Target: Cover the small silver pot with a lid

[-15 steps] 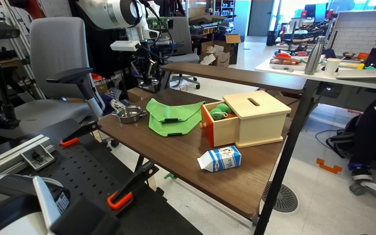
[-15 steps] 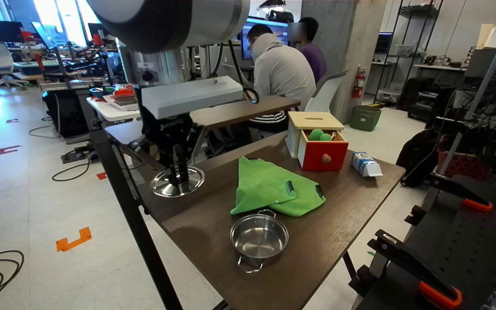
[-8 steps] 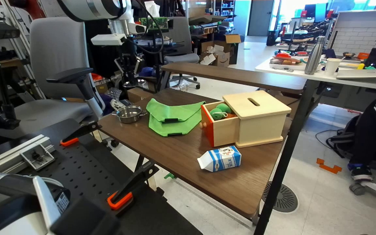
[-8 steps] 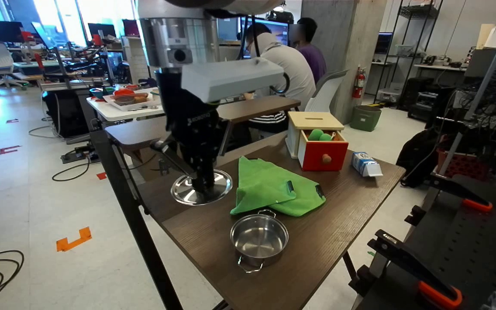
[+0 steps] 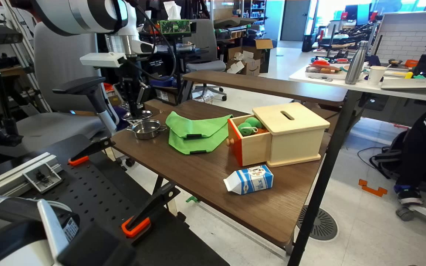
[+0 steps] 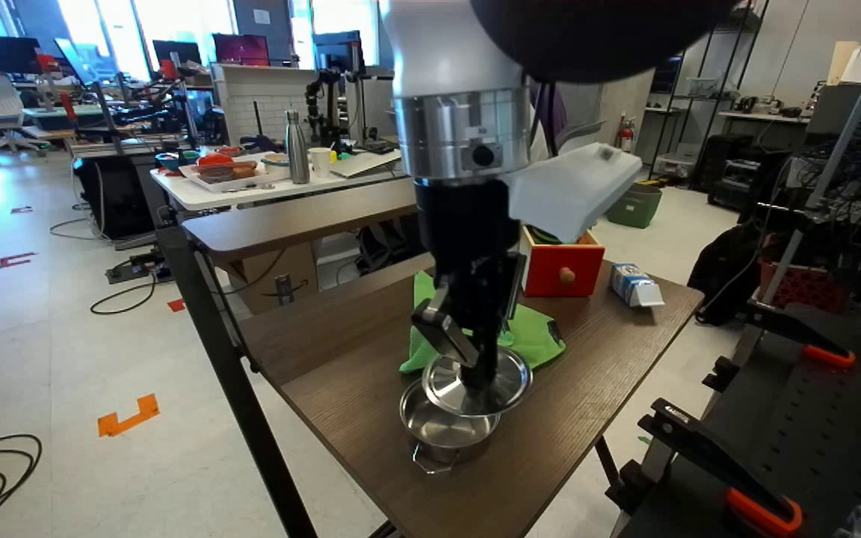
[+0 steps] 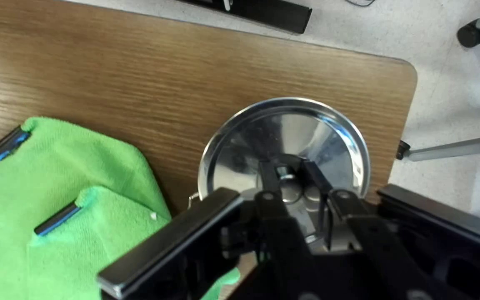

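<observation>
Small silver pot (image 6: 442, 430): sits on the bench (image 6: 348, 388) near the green cloth (image 6: 539, 336), its mouth not yet covered.
Lid (image 6: 513, 382): just swept in; a moment ago well apart at the pot's 10 o'clock in an exterior view, it now overlaps the rim from 1 o'clock there.
Gripper (image 7: 288, 166): clasps the lid at its middle, jaws drawn in.
Pot handle (image 7: 192, 199): pokes out between the lid's 8 and 9 o'clock in the wrist view, the pot otherwise mostly hidden.
Covering: carry looks nearly done; centring and lowering appear to remain. Whether the rims touch, cannot tell.
</observation>
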`<state>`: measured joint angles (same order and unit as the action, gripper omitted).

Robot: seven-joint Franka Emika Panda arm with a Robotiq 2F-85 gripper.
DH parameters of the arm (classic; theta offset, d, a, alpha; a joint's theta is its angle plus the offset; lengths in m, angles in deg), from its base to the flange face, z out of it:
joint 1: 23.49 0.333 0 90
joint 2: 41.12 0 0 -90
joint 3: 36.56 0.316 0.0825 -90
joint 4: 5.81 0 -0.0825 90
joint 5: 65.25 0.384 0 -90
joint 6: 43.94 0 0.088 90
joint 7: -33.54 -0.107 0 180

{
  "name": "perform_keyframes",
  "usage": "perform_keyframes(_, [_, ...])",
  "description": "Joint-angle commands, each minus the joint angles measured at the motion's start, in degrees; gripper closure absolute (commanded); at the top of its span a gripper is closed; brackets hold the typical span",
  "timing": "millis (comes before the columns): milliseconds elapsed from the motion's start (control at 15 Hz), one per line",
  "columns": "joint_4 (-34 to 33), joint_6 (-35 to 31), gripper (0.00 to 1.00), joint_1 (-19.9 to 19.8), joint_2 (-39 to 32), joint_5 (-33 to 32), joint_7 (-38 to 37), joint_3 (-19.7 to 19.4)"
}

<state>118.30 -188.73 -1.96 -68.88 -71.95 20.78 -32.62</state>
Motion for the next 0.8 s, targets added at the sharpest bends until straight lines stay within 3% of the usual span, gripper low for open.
perform_keyframes(0, [5.7, -3.5, 0.95, -1.7, 3.0, -1.1, 0.5, 0.8])
perform_keyframes(733, [5.4, -9.5, 0.95, -1.0, -0.6, -1.3, -1.4, -0.8])
